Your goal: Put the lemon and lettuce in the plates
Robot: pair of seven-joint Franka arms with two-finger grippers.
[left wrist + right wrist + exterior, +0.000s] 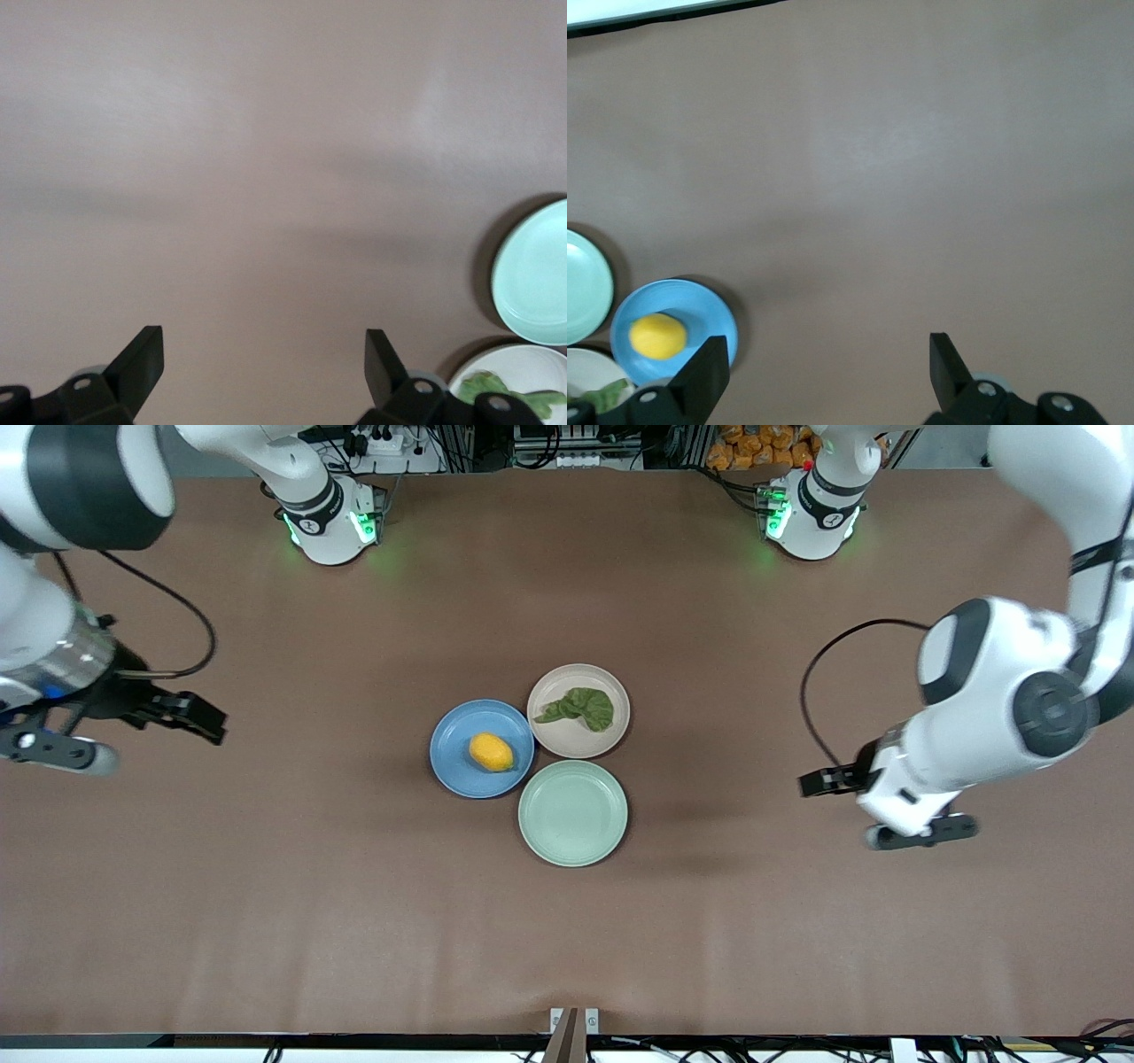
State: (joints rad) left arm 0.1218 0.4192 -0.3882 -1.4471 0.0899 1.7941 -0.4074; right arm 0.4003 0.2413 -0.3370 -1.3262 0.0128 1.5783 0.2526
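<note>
Lemon [492,752] lies in the blue plate [454,731]. Lettuce [582,708] lies in the beige-pink plate [560,740], at 2 o'clock from the blue one, rims touching. Mint-green plate [573,813] at 6 o'clock from the beige-pink one, bare. Left gripper [264,363] hangs over bare worktop [266,921] toward the left arm's end, fingers apart. Right gripper [829,363] over worktop toward the right arm's end, fingers apart, holding nothing.
</note>
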